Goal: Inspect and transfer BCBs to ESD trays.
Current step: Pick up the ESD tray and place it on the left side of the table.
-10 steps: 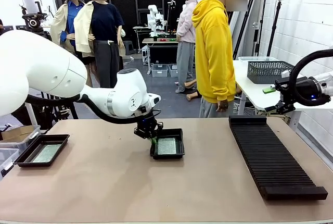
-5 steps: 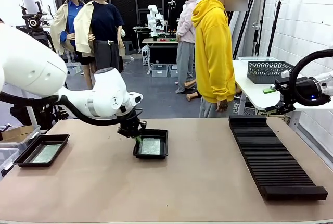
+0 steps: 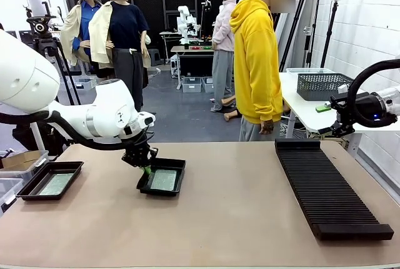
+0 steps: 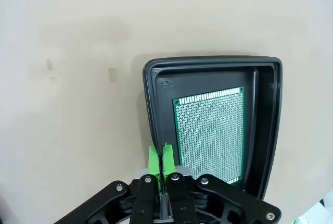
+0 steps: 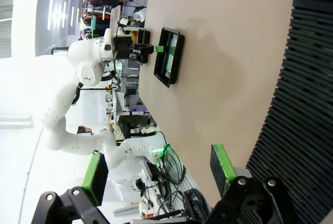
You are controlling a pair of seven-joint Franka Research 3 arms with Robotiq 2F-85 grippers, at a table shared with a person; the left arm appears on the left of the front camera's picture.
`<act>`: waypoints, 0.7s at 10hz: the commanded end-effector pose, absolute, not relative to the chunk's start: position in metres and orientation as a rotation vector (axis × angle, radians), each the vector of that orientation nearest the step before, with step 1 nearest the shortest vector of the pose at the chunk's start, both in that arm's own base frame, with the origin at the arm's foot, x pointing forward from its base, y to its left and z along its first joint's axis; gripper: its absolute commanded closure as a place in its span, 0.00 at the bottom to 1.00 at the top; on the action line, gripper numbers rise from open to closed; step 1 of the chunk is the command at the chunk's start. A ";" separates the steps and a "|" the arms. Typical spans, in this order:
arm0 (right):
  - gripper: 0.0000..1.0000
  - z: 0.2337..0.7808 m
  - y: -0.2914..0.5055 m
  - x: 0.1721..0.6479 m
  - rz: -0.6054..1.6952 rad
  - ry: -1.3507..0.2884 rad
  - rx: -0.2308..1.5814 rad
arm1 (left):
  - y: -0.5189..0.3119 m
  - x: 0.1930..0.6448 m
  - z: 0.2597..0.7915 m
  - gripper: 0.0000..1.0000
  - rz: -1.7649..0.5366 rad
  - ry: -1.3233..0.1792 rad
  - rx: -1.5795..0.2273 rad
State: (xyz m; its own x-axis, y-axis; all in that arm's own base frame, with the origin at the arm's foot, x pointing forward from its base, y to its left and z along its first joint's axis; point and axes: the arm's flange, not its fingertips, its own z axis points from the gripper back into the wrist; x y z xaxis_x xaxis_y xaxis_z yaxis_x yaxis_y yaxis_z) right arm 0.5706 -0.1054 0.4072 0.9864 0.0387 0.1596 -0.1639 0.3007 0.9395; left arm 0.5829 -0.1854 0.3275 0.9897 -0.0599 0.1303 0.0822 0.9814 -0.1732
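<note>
My left gripper (image 3: 145, 170) is shut on the near-left rim of a black ESD tray (image 3: 178, 164) at the table's middle left. A green BCB (image 3: 164, 180) lies flat in that tray. In the left wrist view the green pads (image 4: 154, 157) pinch the rim of the ESD tray (image 4: 213, 62) beside the BCB (image 4: 210, 133). A second ESD tray (image 3: 72, 166) at the far left holds another BCB (image 3: 55, 184). My right gripper (image 5: 156, 174) stands open above the table's right end with nothing between its fingers; from there the held ESD tray (image 5: 178, 53) shows far off.
A long black ribbed rack (image 3: 325, 187) lies along the right side of the table. A grey wire basket (image 3: 322, 84) sits on a side table behind it. A person in a yellow hoodie (image 3: 256, 62) stands at the far edge.
My left gripper has slid the held tray with its board leftward across the table, toward the tray at the far left. The right arm has stayed still.
</note>
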 end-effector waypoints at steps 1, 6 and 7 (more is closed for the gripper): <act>0.00 0.407 -0.104 0.571 0.136 -0.111 1.260 | -0.164 0.581 0.329 1.00 -0.089 -0.137 -0.147; 0.00 0.407 -0.104 0.571 0.136 -0.111 1.260 | -0.098 0.587 0.332 1.00 -0.026 -0.159 -0.157; 0.00 0.407 -0.104 0.571 0.136 -0.111 1.260 | -0.088 0.584 0.332 1.00 -0.007 -0.158 -0.148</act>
State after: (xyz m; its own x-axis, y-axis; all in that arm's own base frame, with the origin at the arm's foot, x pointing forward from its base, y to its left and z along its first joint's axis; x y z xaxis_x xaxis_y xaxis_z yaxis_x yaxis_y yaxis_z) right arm 0.5706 -0.1054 0.4072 0.9864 0.0387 0.1596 -0.1638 0.3008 0.9395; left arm 0.5951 -0.0957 0.3307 0.9893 0.0031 0.1458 0.0179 0.9896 -0.1427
